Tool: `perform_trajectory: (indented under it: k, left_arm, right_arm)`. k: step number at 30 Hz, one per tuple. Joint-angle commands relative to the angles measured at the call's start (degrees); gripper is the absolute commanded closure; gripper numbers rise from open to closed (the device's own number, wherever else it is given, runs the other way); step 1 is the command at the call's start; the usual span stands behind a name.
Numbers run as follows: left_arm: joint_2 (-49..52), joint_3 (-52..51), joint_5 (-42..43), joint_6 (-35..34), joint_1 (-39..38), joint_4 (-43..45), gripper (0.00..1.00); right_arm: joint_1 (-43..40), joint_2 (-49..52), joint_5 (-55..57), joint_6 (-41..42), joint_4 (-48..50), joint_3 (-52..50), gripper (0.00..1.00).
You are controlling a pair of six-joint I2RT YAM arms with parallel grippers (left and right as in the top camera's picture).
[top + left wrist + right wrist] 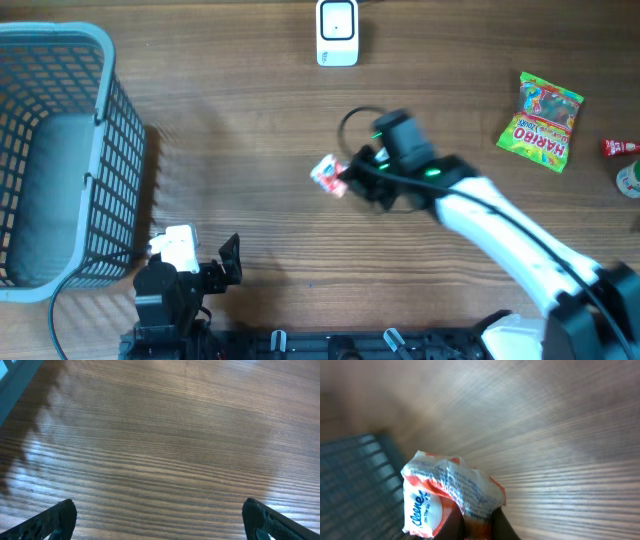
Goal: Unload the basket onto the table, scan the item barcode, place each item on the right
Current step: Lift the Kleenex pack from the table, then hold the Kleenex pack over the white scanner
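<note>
Wooden table point(250, 120), tissue pack point(445, 495) pinched in right hand point(479, 527), left hand point(160, 517) agape

1. A grey-blue plastic mesh basket point(120, 180) stands at the left edge of the brown wood-grain bench point(250, 130).
2. A green Haribo sweet bag point(541, 122) lies flat towards the right.
3. Beyond it, a small red packet point(621, 147) and a round white-and-green object point(630, 182) are cut off by the frame edge.

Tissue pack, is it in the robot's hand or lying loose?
In the hand: the right hand is closed on the tissue pack, squeezing its wrapper.
</note>
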Motion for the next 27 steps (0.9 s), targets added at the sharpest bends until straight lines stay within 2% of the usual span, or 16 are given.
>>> perform_trajectory:
  k: [1,2,4,6,8,10,12,15,17,19,20,21,22,24,26,27]
  left_arm:
    - [-0.44,-0.63,-0.13,-0.33,0.20,0.07,0.00]
    - [-0.44,-0.63,-0.13,-0.33,0.20,0.09,0.00]
    - [-0.44,-0.63,-0.13,-0.33,0.20,0.07,0.00]
    - [-0.44,-0.63,-0.11,-0.33,0.20,0.07,0.00]
    - [-0.44,-0.63,-0.11,-0.33,0.20,0.07,0.00]
    - [-0.44,-0.63,-0.13,-0.33,0.20,0.07,0.00]
    - [-0.44,-0.63,-0.13,-0.33,0.20,0.07,0.00]
    - [-0.44,-0.63,-0.13,-0.33,0.20,0.07,0.00]
    - [-0.44,-0.63,-0.11,-0.33,0.20,0.07,0.00]
    - [-0.44,-0.63,-0.13,-0.33,0.20,0.09,0.00]
    - [-0.44,-0.63,-0.13,-0.33,0.20,0.07,0.00]
    - [-0.44,-0.63,-0.13,-0.33,0.20,0.07,0.00]
    - [-0.44,-0.63,-0.13,-0.33,0.20,0.07,0.00]
    - [-0.44,-0.63,-0.13,-0.33,0.20,0.07,0.00]
    - [-0.44,-0.63,-0.13,-0.33,0.20,0.07,0.00]
    - [-0.44,-0.63,-0.11,-0.33,0.20,0.07,0.00]
  right_arm:
    - [-12.98,-0.90,-33.99,-16.26,-5.29,0.68,0.96]
    - [-18.27,0.22,-40.76,-20.24,-10.16,0.68,0.96]
    - [-24.11,0.63,-41.51,-20.17,-15.72,0.68,0.96]
    - [-25.40,0.63,-41.48,-14.80,-19.98,0.68,0.96]
    - [-25.53,0.66,-41.46,-1.88,-22.75,0.66,0.96]
    - [-25.53,0.66,-40.46,7.82,-20.72,0.66,0.96]
    - [-25.53,0.66,-40.35,10.27,-19.78,0.66,0.96]
    - [-25.49,0.66,-36.41,-4.28,-14.67,0.68,0.96]
    - [-25.31,0.66,-39.39,-12.76,5.05,0.70,0.95]
    - [-25.16,0.66,-37.38,-10.67,31.93,0.94,0.95]
    - [-24.46,0.66,-28.68,-11.65,42.53,0.92,0.95]
    - [-23.06,0.66,-16.57,-16.48,47.87,0.92,0.95]
    - [-21.03,0.66,-5.55,-21.68,49.31,0.90,0.95]
    - [-13.53,1.64,25.14,-34.27,50.99,0.90,0.95]
    - [-8.70,5.33,38.73,-45.05,59.08,0.90,0.95]
    - [-7.28,8.37,39.91,-49.81,64.96,0.90,0.95]
